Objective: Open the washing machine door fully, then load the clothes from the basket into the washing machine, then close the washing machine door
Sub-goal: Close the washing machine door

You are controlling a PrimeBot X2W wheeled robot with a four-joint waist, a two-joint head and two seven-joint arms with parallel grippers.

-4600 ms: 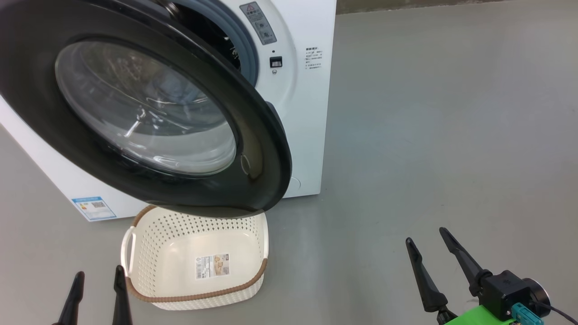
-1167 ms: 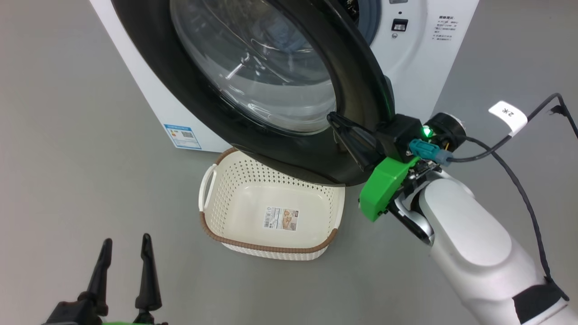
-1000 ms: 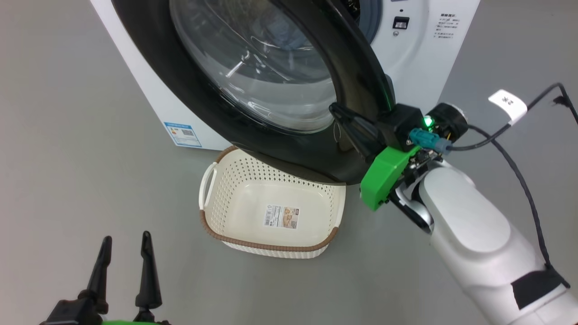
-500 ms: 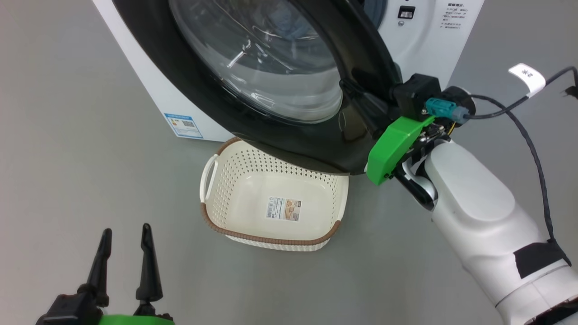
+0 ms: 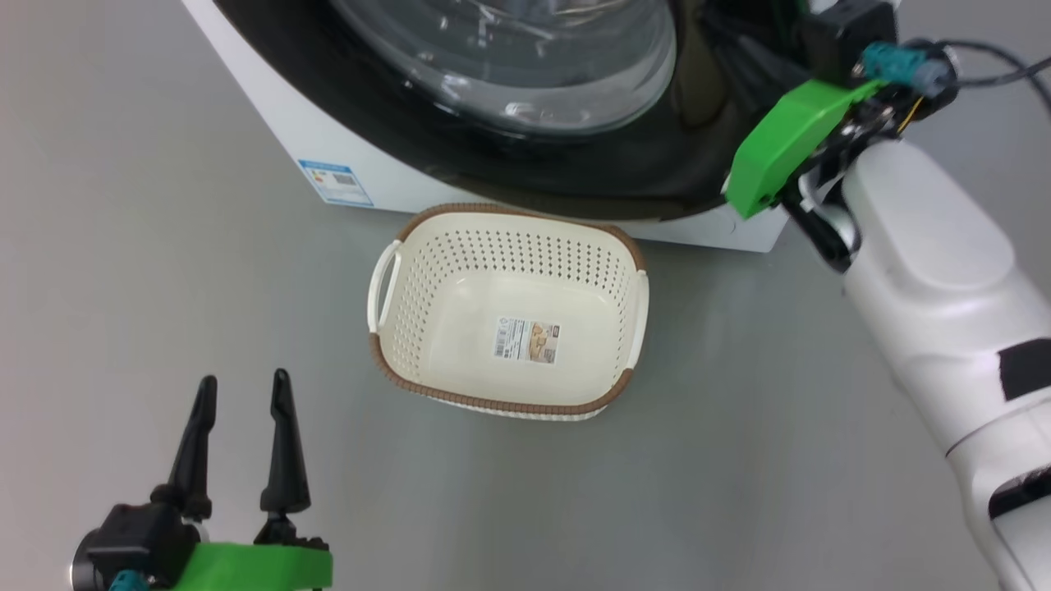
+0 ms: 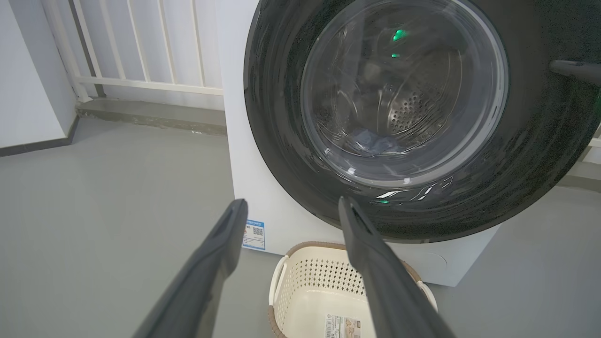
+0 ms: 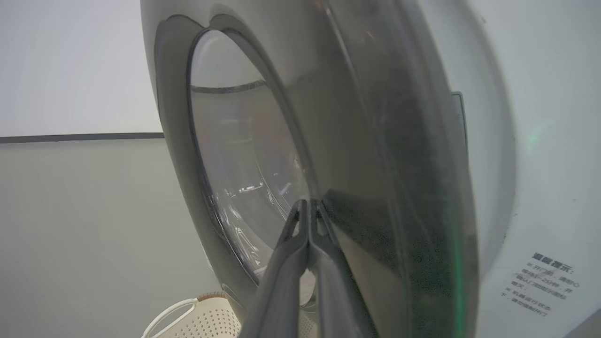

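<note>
Right gripper (image 7: 308,203) — door (image 6: 277,117) nearer shut

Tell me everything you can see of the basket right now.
The basket is cream plastic, rounded-rectangular, with perforated walls, a brown woven-look rim and white side handles. It sits upright on the grey floor in front of the washer, below the door. Inside, just a paper label on its bottom.
</note>
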